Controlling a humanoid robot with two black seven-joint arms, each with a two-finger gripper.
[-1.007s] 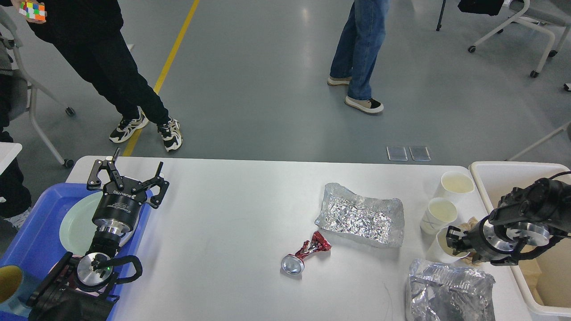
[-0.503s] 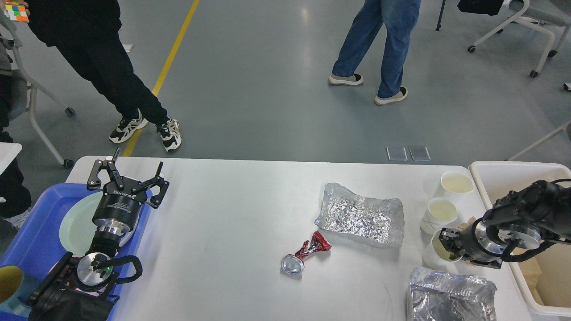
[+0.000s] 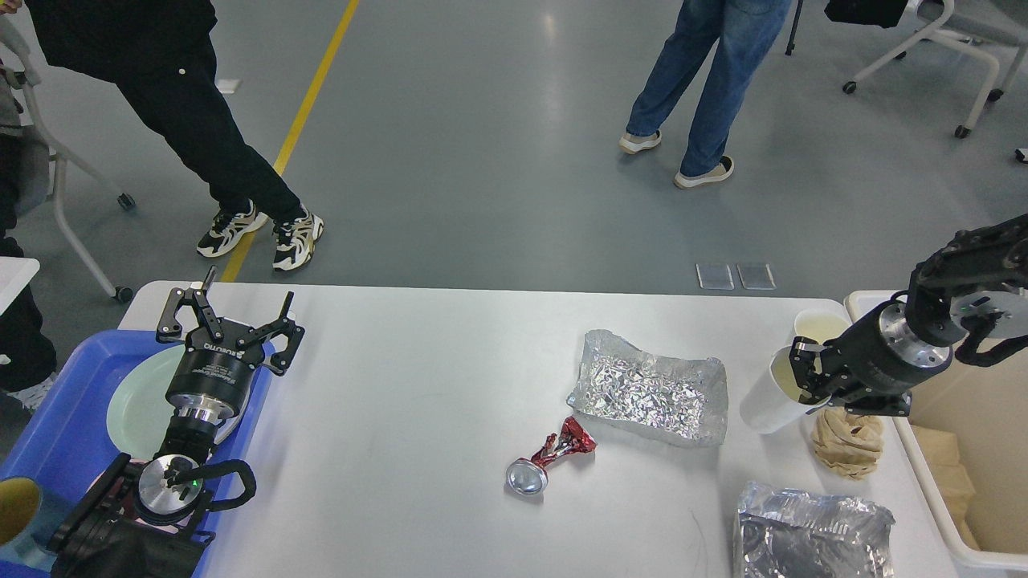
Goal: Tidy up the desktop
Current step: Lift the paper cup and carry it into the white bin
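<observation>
At frame left my left gripper (image 3: pixel 233 315), lettered "ROBOTIQ", hangs fingers spread above the blue tray (image 3: pixel 56 425). The desk (image 3: pixel 418 401) fills the lower frame, carrying a crushed red can (image 3: pixel 550 456) and foil tray (image 3: pixel 650 387). At right, my right gripper (image 3: pixel 803 371) has lifted a white paper cup (image 3: pixel 767 397), uncovering crumpled brown paper (image 3: pixel 847 441).

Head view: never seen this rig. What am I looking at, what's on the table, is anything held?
This picture is taken from a humanoid robot's own head, looking down at the large white-grey desktop. Its two black arms come in from either side. The left claw is open above a blue plastic tray with a pale green plate. The right claw grips a white paper cup, tilted. Also there: two crumpled foil containers, a crushed red can, a brown paper wad, another paper cup and a cream-white bin.
</observation>
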